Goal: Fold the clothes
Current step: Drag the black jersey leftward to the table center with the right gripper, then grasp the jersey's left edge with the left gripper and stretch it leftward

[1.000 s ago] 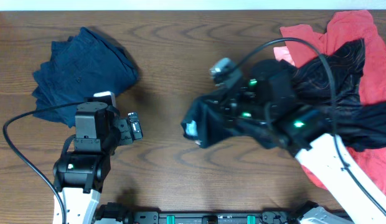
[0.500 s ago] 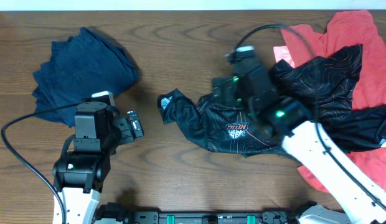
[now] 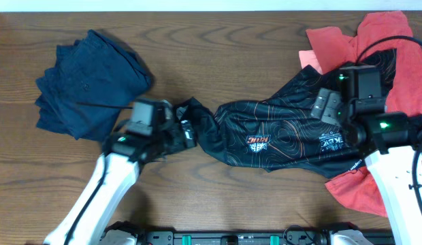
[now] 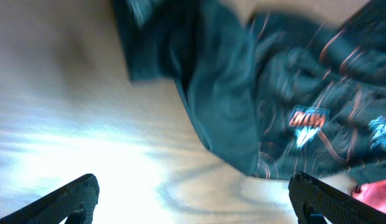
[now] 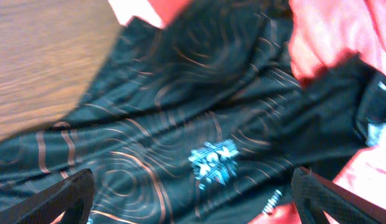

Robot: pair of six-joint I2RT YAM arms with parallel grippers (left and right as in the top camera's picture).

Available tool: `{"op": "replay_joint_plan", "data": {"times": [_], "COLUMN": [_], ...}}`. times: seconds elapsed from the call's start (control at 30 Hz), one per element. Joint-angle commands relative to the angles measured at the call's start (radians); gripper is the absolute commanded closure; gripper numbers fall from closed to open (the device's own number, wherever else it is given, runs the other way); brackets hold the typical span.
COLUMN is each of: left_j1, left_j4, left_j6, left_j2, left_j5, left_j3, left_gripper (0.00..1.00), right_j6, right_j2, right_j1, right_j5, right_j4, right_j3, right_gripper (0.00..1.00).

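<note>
The black jersey is laid across the bench, its right end partly hidden by the right gripper. The left gripper is held at its left sleeve. Both sets of jaws are spread apart, with the tips cropped.

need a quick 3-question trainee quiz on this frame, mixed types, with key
1. True or false: the left gripper is shut on the black jersey.
2. Fill in: the navy garment lies nearer the ___ arm.
3. Which garment lies partly over the red garment? A) navy garment B) black jersey C) neither
Key: 1 false, its fingers are spread open above the jersey; 2 left; 3 B.
</note>
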Motion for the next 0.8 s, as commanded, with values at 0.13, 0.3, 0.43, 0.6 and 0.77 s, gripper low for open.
{"op": "replay_joint_plan", "data": {"times": [0.13, 0.3, 0.43, 0.6, 0.77], "left_j1": [-0.161, -0.253, -0.307, -0.321, -0.282], "left_j4": [0.111, 0.24, 0.319, 0.396, 0.377], "left_j6": [-0.226, -0.238, -0.244, -0.234, -0.139], "left_j2": [0.236, 0.347, 0.389, 0.395, 0.386], "left_j5": [0.057, 0.057, 0.056, 0.039, 0.022], "left_j3": [0.014, 0.014, 0.014, 0.014, 0.017], "left_gripper": [0.02, 0.05, 0.32, 0.89, 0.94], "right_j6": [0.016, 0.016, 0.019, 0.019, 0.019], "right_j2": [-0.01, -0.01, -0.01, -0.01, -0.01], "right_j1": [-0.073, -0.076, -0.076, -0.076, -0.077], "right_j5": [0.009, -0.025, -0.028, -0.028, -0.027], "right_j4": [-0.039, -0.048, -0.055, -0.066, -0.082], "right_j3": [0.002, 0.002, 0.002, 0.002, 0.002], "right_gripper": [0.01, 0.01, 0.01, 0.01, 0.01]}}
